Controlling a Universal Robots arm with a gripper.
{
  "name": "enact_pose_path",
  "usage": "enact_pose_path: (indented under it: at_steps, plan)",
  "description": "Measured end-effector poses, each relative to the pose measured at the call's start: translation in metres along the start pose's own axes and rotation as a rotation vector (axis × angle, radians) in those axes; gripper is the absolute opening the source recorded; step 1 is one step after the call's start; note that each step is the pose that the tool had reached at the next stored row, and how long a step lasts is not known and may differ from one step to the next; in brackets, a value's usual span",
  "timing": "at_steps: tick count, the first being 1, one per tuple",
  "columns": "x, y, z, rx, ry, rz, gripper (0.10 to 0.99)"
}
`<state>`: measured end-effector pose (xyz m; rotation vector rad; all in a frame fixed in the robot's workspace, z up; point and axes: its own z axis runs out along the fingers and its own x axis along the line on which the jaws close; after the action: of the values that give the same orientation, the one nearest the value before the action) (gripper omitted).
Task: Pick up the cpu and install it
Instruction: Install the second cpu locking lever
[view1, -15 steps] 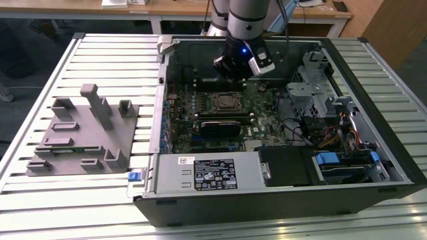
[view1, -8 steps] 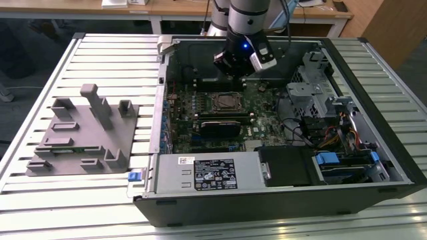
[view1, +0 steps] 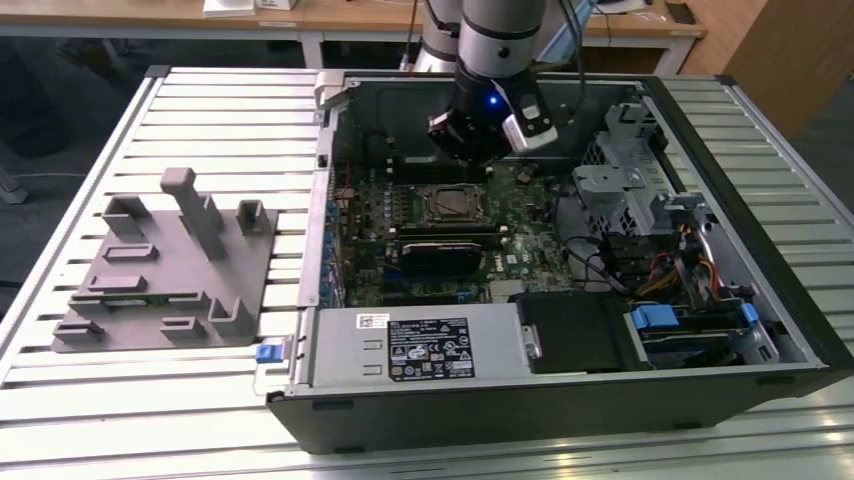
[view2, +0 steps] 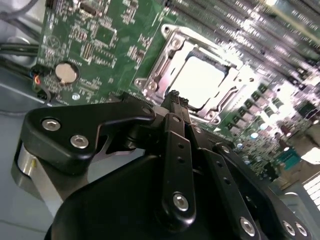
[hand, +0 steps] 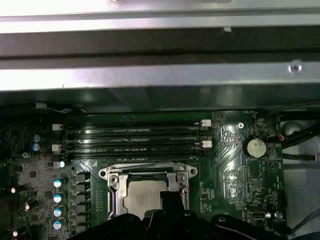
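We log the cpu (view2: 202, 80) seated flat in the socket frame (view2: 165, 55) on the motherboard (view2: 100, 35), pale metal top facing up; in the first wrist view the cpu (hand: 142, 196) sits inside the silvery frame w/ the ram slots (hand: 130, 140) just beyond it and a coin battery (hand: 256, 147) off to one side. In the exterior view the socket (view1: 454, 203) lies approx mid-board inside the open pc case (view1: 747, 330), which rests on a slatted table (view1: 200, 110). The gripper (view1: 470, 155) hangs above the board, near the socket, toward the back wall of the case. In the second wrist view the gripper (view2: 175, 102) has its black fingers (view2: 172, 145) pressed together, tips meeting w/ no gap we can see and nothing between them; the tips sit just at the near edge of the cpu, apart from it as far as we can tell, though contact can't be judged. The cpu isn't held; it lies in the socket just past the fingertips. On the exterior view's left, a grey fixture (view1: 167, 270) w/ upright blocks stands on the table, well apart from the case. A power supply (view1: 414, 345) w/ a label fills the near corner of the case; drive cages and cables (view1: 654, 230) sit on the exterior view's right.
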<state>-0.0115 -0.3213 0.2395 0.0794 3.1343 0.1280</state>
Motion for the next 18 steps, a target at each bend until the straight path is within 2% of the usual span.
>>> enact_pose_path:
  at_steps: [4, 9, 12, 18]
  plan:
    - [-0.0004, -0.0076, -0.0009, 0.0, 0.0, 0.0, 0.106]
    - [-0.0004, -0.0079, -0.0073, 0.0, 0.0, 0.0, 0.106]
    - [-0.0005, -0.0093, -0.0085, 0.0, 0.0, 0.0, 0.106]
    - [-0.001, -0.0178, -0.0092, 0.0, 0.0, 0.0, 0.106]
